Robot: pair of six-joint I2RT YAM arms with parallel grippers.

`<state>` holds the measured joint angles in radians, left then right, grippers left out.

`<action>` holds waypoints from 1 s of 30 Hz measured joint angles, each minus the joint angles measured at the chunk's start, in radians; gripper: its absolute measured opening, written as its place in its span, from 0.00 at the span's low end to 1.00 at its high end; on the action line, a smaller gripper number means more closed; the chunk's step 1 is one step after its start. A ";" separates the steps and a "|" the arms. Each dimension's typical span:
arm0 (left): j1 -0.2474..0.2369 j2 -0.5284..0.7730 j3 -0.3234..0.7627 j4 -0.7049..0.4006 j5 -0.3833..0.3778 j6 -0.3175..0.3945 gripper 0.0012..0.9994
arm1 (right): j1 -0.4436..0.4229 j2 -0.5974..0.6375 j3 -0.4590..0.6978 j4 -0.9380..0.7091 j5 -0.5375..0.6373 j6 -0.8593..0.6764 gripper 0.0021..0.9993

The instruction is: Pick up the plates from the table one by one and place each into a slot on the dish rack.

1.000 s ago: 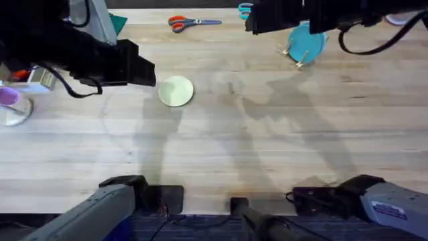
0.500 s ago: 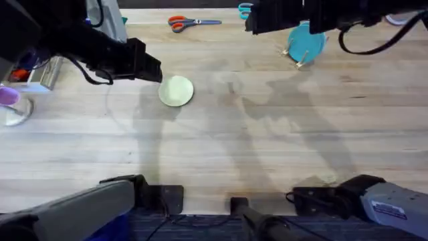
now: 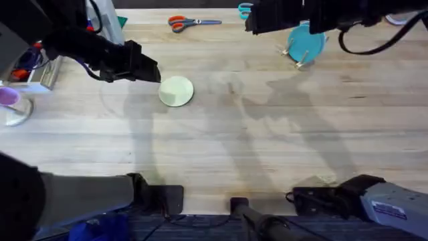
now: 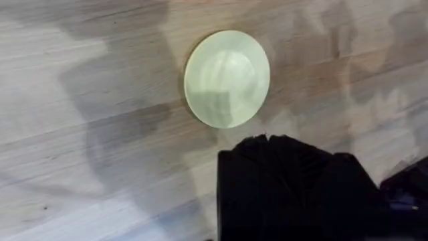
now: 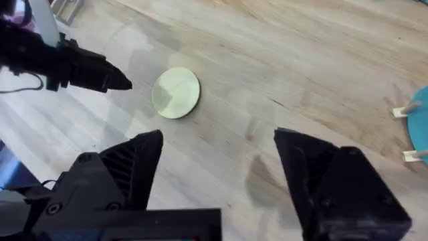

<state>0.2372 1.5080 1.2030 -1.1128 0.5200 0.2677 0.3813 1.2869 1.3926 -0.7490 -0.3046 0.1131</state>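
Pale yellow-cream plate (image 3: 176, 91) lies flat on the desk (image 3: 267, 147), ungrasped; left claw (image 3: 152, 70), fingers together, hovers just beside it and must open, then descend; right claw (image 5: 217, 174) is apart.

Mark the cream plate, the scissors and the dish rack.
cream plate (image 3: 176, 91), overhead view, its centre
scissors (image 3: 179, 23), overhead view, orange handles
dish rack (image 3: 299, 61), overhead view, front peg by the blue plate

On the desk (image 3: 267, 147) lay one pale yellow-cream plate (image 3: 176, 91), flat, left of the middle. At the far right one dish rack (image 3: 299, 59) held one light blue plate (image 3: 309, 45) on edge. Two pairs of scissors lay at the far edge: one orange-handled (image 3: 190, 23), one teal-handled (image 3: 245, 10). One clear cup (image 3: 13, 107) stood at the left edge.
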 joint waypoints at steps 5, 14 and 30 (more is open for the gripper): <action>0.036 0.057 0.000 0.003 0.059 0.037 0.04 | 0.000 0.000 0.000 0.000 0.000 0.000 1.00; 0.061 0.153 0.000 0.010 0.110 0.085 0.04 | 0.000 0.000 0.000 0.000 0.000 0.000 1.00; 0.104 0.188 0.000 0.036 0.116 0.119 0.04 | 0.000 0.000 0.000 0.000 0.000 0.000 1.00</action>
<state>0.3416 1.6962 1.2030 -1.0767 0.6361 0.3862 0.3813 1.2869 1.3926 -0.7494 -0.3046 0.1131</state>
